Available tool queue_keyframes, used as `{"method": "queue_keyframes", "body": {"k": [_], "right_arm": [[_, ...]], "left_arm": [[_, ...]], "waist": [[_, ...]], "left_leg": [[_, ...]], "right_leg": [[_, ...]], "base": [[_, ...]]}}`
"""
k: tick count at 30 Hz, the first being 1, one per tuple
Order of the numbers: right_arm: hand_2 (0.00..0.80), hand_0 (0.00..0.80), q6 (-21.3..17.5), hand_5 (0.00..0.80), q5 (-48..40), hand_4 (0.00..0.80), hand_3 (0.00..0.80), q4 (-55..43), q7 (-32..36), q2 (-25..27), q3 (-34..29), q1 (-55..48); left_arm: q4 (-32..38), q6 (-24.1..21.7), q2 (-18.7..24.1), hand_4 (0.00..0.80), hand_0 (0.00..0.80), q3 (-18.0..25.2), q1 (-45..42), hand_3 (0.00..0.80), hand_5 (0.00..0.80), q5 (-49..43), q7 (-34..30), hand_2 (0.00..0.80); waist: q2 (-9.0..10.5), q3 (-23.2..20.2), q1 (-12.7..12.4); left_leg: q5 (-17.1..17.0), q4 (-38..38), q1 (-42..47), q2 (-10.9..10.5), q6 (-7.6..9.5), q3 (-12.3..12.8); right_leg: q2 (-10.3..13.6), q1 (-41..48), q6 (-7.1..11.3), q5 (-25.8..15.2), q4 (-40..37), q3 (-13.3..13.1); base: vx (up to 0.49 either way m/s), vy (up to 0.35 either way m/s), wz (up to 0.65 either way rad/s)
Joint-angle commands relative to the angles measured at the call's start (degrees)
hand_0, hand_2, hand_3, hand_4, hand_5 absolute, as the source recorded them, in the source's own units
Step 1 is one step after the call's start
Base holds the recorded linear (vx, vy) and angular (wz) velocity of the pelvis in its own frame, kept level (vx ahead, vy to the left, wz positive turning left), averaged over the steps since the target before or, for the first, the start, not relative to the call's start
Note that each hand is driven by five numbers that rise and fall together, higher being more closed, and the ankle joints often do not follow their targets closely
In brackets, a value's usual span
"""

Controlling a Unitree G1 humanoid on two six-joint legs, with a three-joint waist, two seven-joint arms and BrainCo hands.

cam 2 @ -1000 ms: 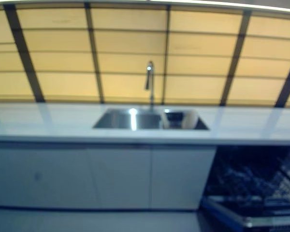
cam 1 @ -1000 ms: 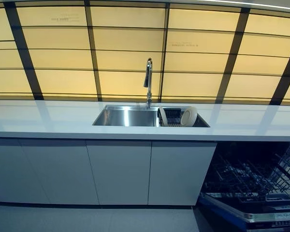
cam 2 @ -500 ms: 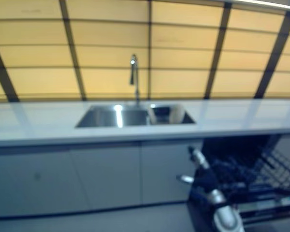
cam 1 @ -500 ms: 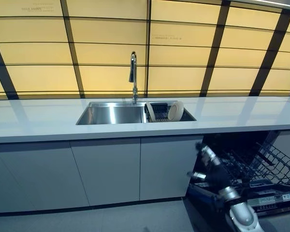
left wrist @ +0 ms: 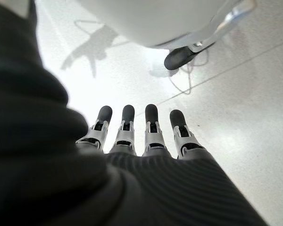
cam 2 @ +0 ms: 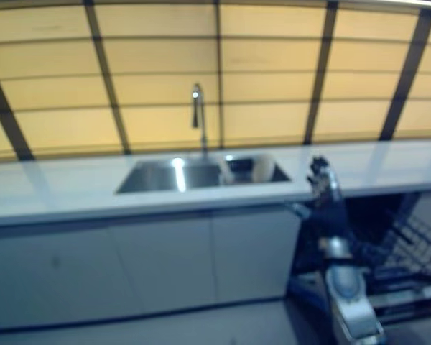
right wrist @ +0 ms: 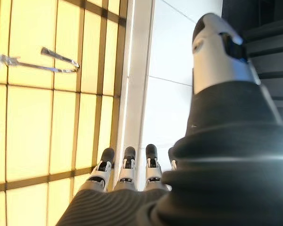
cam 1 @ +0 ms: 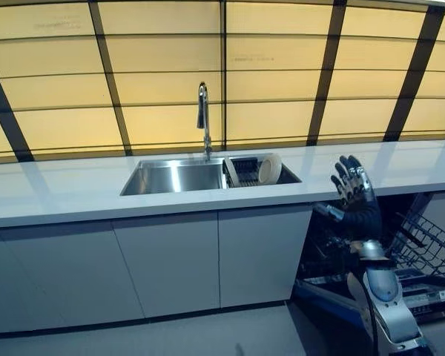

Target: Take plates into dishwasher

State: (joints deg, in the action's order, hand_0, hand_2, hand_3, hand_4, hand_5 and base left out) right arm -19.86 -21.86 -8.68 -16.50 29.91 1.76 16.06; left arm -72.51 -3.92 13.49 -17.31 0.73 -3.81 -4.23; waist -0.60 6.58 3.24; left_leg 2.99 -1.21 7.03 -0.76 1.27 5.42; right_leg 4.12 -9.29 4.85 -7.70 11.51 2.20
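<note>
White counter (cam 1: 74,189) is seen running across the scene, with a steel sink (cam 1: 170,176) set into it and a tall tap (cam 1: 203,119) standing behind the basin. In the sink's right compartment a dark rack (cam 1: 246,169) is held, and two plates are stood on edge in it: a round pale plate (cam 1: 270,168) leaning at the rack's right end and a thinner plate (cam 1: 230,171) tilted at its left end. Neither plate is touched by a hand. Behind the counter a wall of yellow panels (cam 1: 163,89) crossed by dark bars is shown. Below the counter pale cabinet doors (cam 1: 167,259) are closed, and to their right the dishwasher (cam 1: 423,285) is open, its door dropped down and a wire basket (cam 1: 426,245) pulled out over it.

The right hand (cam 1: 354,194) is raised in front of the dishwasher opening, level with the counter's edge and well apart from the sink; its fingers (right wrist: 127,167) are held straight and spread, with nothing between them and the thumb (right wrist: 217,49). The left hand (left wrist: 146,141) is shown only in its own wrist view, hanging over pale floor (left wrist: 254,94), its fingers straight, side by side and empty
</note>
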Motion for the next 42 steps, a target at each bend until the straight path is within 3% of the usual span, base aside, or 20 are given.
{"method": "queue_keyframes", "body": {"k": [1,3,5,9,12,15,16,19,20,24,25,27,29,31,33,36,37,39,41,42], "right_arm": [[0.0,0.0,0.5,0.0,-0.1,0.0,0.0,-2.3,-2.6,3.4,-4.4,7.2],[0.0,0.0,2.8,0.0,-1.0,0.0,0.0,0.3,-2.4,4.5,-4.6,10.0],[0.0,0.0,3.4,0.0,-2.0,0.0,0.0,1.7,-2.3,5.4,-5.1,10.8],[0.0,0.0,5.2,0.0,-4.8,0.0,0.0,2.3,-1.5,7.4,-6.0,11.0],[0.0,0.0,6.5,0.0,-4.7,0.0,0.0,1.8,-1.2,8.1,-6.7,10.2],[0.0,0.0,6.6,0.0,-4.3,0.0,0.0,0.9,-0.7,8.5,-7.4,10.1],[0.0,0.0,6.2,0.0,-3.3,0.0,0.0,0.9,-0.5,8.3,-7.5,10.8],[0.0,0.0,7.4,0.0,-3.0,0.0,0.0,-0.5,-0.7,8.7,-6.8,11.9],[0.0,0.0,9.3,0.0,-3.3,0.0,0.0,-1.8,-0.6,8.7,-6.4,12.3],[0.0,0.0,11.6,0.0,-3.6,0.0,0.0,-2.4,-0.4,9.1,-3.9,13.2],[0.0,0.0,11.6,0.0,-3.9,0.0,0.0,-2.5,-0.5,9.3,-3.3,13.2],[0.0,0.0,11.1,0.0,-4.5,0.0,0.0,-2.9,-0.7,10.0,-2.4,13.5],[0.0,0.0,10.7,0.0,-4.5,0.0,0.0,-2.8,-1.4,10.4,-1.6,13.9],[0.0,0.0,10.7,0.0,-3.5,0.0,0.0,-2.8,-2.7,10.3,-1.4,14.0],[0.0,0.0,11.4,0.0,-1.6,0.0,0.0,-2.3,-4.0,9.8,-1.0,15.1],[0.0,0.0,13.0,0.0,0.3,0.0,0.0,-1.3,-6.4,9.9,0.1,17.2],[0.0,0.0,13.5,0.0,0.5,0.0,0.0,-0.6,-7.3,10.0,0.3,17.8],[0.0,0.0,13.7,0.0,0.1,0.0,0.0,1.0,-8.5,10.4,0.8,18.6],[0.0,0.0,14.3,0.0,-0.5,0.0,0.0,1.8,-8.4,10.5,0.8,18.8],[0.0,0.0,14.6,0.0,-1.1,0.0,0.0,2.2,-7.9,10.7,0.6,18.7]], "left_arm": [[-0.6,1.9,3.2,0.0,0.0,-2.8,1.0,0.0,0.0,-2.3,-0.5,0.0],[-0.9,3.1,3.8,0.0,0.0,-2.7,1.5,0.0,0.0,-2.5,-0.9,0.0],[-2.0,3.5,4.0,0.0,0.0,-2.0,1.8,0.0,0.0,-4.2,-1.4,0.0],[-3.5,3.3,3.8,0.0,0.0,-1.5,1.7,0.0,0.0,-5.6,-2.0,0.0],[-3.9,2.3,3.2,0.0,0.0,-1.8,1.3,0.0,0.0,-6.9,-2.5,0.0],[-3.8,1.5,3.2,0.0,0.0,-2.2,0.8,0.0,0.0,-7.3,-2.4,0.0],[-3.8,1.7,3.4,0.0,0.0,-2.1,0.8,0.0,0.0,-7.7,-2.2,0.0],[-3.5,2.4,3.9,0.0,0.0,-1.1,0.4,0.0,0.0,-6.7,-2.1,0.0],[-3.5,1.6,4.2,0.0,0.0,-1.0,0.0,0.0,0.0,-7.3,-2.9,0.0],[-2.7,-0.5,3.7,0.0,0.0,-1.1,-0.8,0.0,0.0,-5.8,-3.2,0.0],[-2.5,-0.8,3.4,0.0,0.0,-0.8,-1.0,0.0,0.0,-5.4,-3.2,0.0],[-2.2,-1.7,2.9,0.0,0.0,-1.0,-1.3,0.0,0.0,-4.9,-2.3,0.0],[-1.5,-2.4,2.6,0.0,0.0,-1.0,-1.5,0.0,0.0,-4.2,-1.6,0.0],[-0.1,-1.2,2.7,0.0,0.0,-1.2,-0.9,0.0,0.0,-3.6,-2.0,0.0],[0.6,-0.5,3.0,0.0,0.0,-1.5,0.0,0.0,0.0,-4.4,-2.3,0.0],[0.4,0.3,3.8,0.0,0.0,-1.5,1.3,0.0,0.0,-5.4,-2.9,0.0],[0.4,0.4,3.8,0.0,0.0,-1.8,1.4,0.0,0.0,-5.7,-2.9,0.0],[0.9,0.9,3.6,0.0,0.0,-2.0,1.2,0.0,0.0,-6.0,-2.6,0.0],[1.1,0.7,3.0,0.0,0.0,-2.1,0.5,0.0,0.0,-5.4,-1.7,0.0],[1.3,0.5,2.8,0.0,0.0,-1.9,0.2,0.0,0.0,-4.5,-1.5,0.0]], "waist": [[0.64,0.8,-0.1],[1.54,0.8,0.0],[2.29,0.8,0.6],[2.69,1.2,2.8],[2.93,1.6,3.8],[3.56,1.4,4.7],[3.93,0.7,4.4],[3.76,-0.4,4.3],[3.18,-1.5,4.3],[1.22,-3.9,4.7],[1.27,-4.2,4.6],[2.11,-4.2,3.8],[3.5,-3.7,2.7],[4.68,-2.6,1.2],[5.33,-1.2,-0.4],[5.08,-0.7,-1.7],[4.4,-0.6,-2.7],[4.12,-0.2,-4.3],[3.79,0.3,-5.0],[3.71,0.2,-5.0]], "left_leg": [[1.2,0.1,-1.1,-2.4,2.57,-2.8],[1.6,-0.8,0.6,-3.1,1.78,-3.7],[3.0,-0.2,1.7,-3.8,1.35,-4.9],[5.5,1.7,4.5,-4.6,1.42,-6.6],[8.7,3.8,7.4,-4.7,2.05,-8.1],[12.3,5.9,9.9,-4.4,2.44,-9.6],[13.3,6.3,10.1,-4.0,2.59,-10.1],[14.3,6.5,12.1,-2.3,0.58,-9.3],[14.7,6.3,14.3,-0.7,-1.15,-8.6],[3.8,11.8,14.4,4.5,-5.62,-6.2],[-0.7,16.6,13.1,5.3,-6.48,-6.0],[-5.8,26.1,8.4,5.0,-6.87,-6.0],[-5.9,36.2,2.1,3.6,-6.2,-5.4],[-4.4,40.1,-6.3,3.7,-4.87,-4.3],[-2.1,34.0,-11.1,3.1,-3.39,-2.5],[-3.7,16.6,-11.5,3.8,-3.91,0.8],[-6.3,8.6,-13.3,3.5,-5.06,-0.2],[-10.2,1.2,-14.8,2.7,-6.23,-3.2],[-12.7,-1.2,-15.8,3.1,-7.15,-4.5],[-12.9,-1.5,-15.9,3.6,-7.38,-4.0]], "right_leg": [[6.2,-3.4,2.62,-4.6,15.5,-0.3],[5.5,-3.0,2.56,-2.7,5.7,2.6],[3.6,-2.7,2.94,-2.0,-5.3,3.5],[0.4,-6.3,3.81,-4.0,-15.2,3.2],[0.7,-8.4,3.52,-5.9,-15.5,3.1],[1.5,-8.6,3.29,-7.7,-13.6,0.8],[1.9,-6.9,3.19,-6.3,-13.4,-0.2],[2.5,-6.0,3.44,-5.4,-7.5,-0.1],[2.7,-5.7,3.05,-4.1,-5.5,0.7],[0.8,-3.7,0.5,-0.8,-5.4,1.0],[0.0,-2.0,-0.59,0.1,-6.2,0.9],[-1.1,1.9,-2.52,1.2,-8.5,-0.4],[-0.9,4.7,-4.07,2.0,-9.5,-1.3],[-0.6,8.1,-4.79,3.2,-10.0,-1.1],[-0.6,11.2,-4.38,4.5,-10.9,-0.5],[-1.6,14.6,-3.38,6.2,-13.2,0.3],[-2.6,16.1,-3.07,6.6,-14.3,-0.1],[-3.5,18.2,-2.97,7.2,-15.4,-1.2],[-4.3,19.6,-3.11,8.0,-15.6,-2.8],[-4.3,20.1,-3.04,8.3,-15.8,-3.2]], "base": [[0.189,0.091,0.15],[0.274,-0.022,0.2],[0.34,-0.119,-0.12],[0.342,-0.113,-0.11],[0.461,-0.185,0.3],[0.456,-0.255,0.48],[0.543,-0.398,0.54],[0.511,-0.39,0.45],[0.418,-0.319,0.23],[0.396,-0.351,0.03],[0.281,-0.33,0.02],[0.274,-0.332,0.11],[0.232,-0.272,-0.02],[0.166,-0.161,-0.19],[0.186,-0.057,0.06],[0.255,0.042,0.14],[0.281,0.07,0.03],[0.311,0.07,0.48],[0.28,0.098,-0.06],[0.284,0.181,-0.53]]}}
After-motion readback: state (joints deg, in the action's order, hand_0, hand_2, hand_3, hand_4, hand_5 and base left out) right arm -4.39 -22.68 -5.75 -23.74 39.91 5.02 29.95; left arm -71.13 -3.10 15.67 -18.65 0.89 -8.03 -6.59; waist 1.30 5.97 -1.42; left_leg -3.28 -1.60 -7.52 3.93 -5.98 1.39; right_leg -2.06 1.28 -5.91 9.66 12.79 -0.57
